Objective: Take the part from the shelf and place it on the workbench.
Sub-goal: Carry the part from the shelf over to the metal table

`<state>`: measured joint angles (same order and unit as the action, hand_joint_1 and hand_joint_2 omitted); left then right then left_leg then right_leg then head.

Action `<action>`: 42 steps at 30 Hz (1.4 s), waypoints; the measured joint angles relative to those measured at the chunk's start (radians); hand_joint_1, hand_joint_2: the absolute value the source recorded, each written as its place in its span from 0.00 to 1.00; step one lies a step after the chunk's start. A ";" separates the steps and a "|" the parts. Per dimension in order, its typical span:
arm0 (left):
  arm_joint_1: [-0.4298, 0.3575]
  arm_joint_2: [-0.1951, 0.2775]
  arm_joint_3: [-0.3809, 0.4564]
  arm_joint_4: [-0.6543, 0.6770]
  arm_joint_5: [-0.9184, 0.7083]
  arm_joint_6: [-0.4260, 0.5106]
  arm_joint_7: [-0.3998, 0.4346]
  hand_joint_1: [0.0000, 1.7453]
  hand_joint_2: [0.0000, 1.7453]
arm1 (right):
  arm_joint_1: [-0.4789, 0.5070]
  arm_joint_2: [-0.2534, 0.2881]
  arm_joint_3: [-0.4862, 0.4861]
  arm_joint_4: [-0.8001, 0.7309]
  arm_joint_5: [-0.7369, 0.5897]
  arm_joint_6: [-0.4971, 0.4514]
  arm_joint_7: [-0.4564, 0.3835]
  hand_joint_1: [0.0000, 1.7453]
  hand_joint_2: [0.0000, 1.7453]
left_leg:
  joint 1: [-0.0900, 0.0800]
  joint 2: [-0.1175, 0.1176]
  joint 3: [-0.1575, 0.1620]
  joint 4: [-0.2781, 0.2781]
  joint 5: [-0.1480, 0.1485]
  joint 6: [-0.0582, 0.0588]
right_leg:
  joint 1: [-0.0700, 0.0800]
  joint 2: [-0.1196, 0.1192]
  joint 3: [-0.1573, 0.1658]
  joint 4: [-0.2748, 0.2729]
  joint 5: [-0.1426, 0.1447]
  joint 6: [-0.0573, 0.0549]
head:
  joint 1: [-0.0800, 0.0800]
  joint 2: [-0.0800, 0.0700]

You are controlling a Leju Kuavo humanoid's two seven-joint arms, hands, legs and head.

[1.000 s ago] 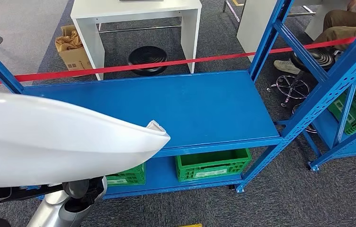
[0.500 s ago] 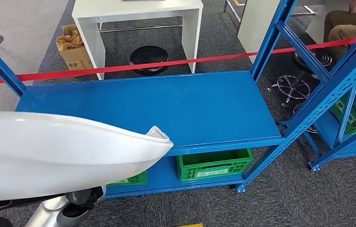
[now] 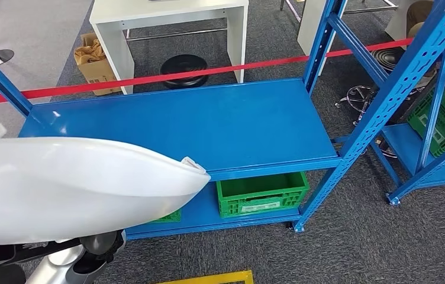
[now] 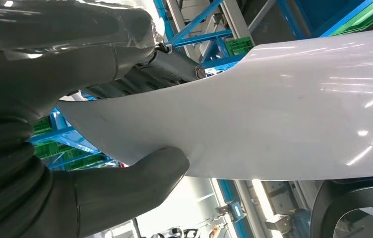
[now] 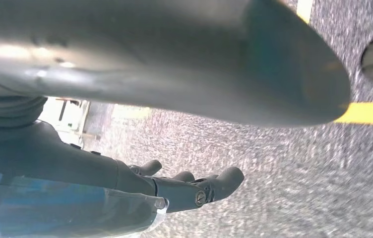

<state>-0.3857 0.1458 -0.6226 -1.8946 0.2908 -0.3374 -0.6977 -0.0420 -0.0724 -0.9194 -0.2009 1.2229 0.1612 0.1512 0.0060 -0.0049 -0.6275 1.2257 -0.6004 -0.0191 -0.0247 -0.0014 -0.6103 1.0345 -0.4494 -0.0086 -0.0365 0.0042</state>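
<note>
Head view shows the white curved part (image 3: pixel 72 186) carried low at the left, in front of the blue shelf (image 3: pixel 184 127), its pointed tip over the front edge of the shelf's upper board. Nothing lies on that board. A green crate (image 3: pixel 261 194) sits on the lower board toward the right end, and a red tape (image 3: pixel 208 72) runs behind the shelf. In the left wrist view the left hand (image 4: pixel 50 163) holds the part (image 4: pixel 254 109): the thick thumb (image 4: pixel 140 173) presses its glossy face near one edge, darker fingers on the other side. In the right wrist view the right hand (image 5: pixel 174 186) holds nothing, fingers loosely extended over the grey carpet (image 5: pixel 283 173).
</note>
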 joint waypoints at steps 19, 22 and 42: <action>-0.046 0.002 -0.012 0.047 0.026 -0.017 -0.001 1.00 1.00 | 0.000 -0.023 -0.078 -0.005 -0.027 -0.057 -0.157 0.00 0.00 | -0.017 0.013 0.011 -0.233 0.183 0.041 | 0.000 0.003 0.124 -0.012 -0.082 0.042 | 0.003 0.000; -0.072 0.001 -0.014 0.069 0.044 -0.036 -0.001 1.00 1.00 | -0.001 -0.013 -0.083 -0.005 -0.032 -0.065 -0.184 0.00 0.00 | -0.015 0.011 0.002 -0.231 0.198 0.022 | 0.003 0.003 0.114 -0.030 -0.075 0.017 | 0.004 0.000; -0.179 0.034 -0.088 0.123 0.066 0.076 -0.001 1.00 1.00 | -0.016 0.014 -0.129 -0.004 -0.068 0.067 -0.188 0.00 0.00 | -0.009 0.012 0.092 -0.269 0.131 0.063 | -0.002 -0.001 -0.095 0.164 -0.104 0.051 | 0.006 0.000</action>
<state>-0.5650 0.1795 -0.7103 -1.7712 0.3568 -0.2614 -0.6989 -0.0584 -0.0585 -1.0480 -0.2045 1.1552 0.2280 -0.0367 -0.0032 0.0069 -0.5353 0.9572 -0.4691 0.0438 -0.0271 -0.0021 -0.7057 1.1982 -0.5529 0.0428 -0.0306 0.0042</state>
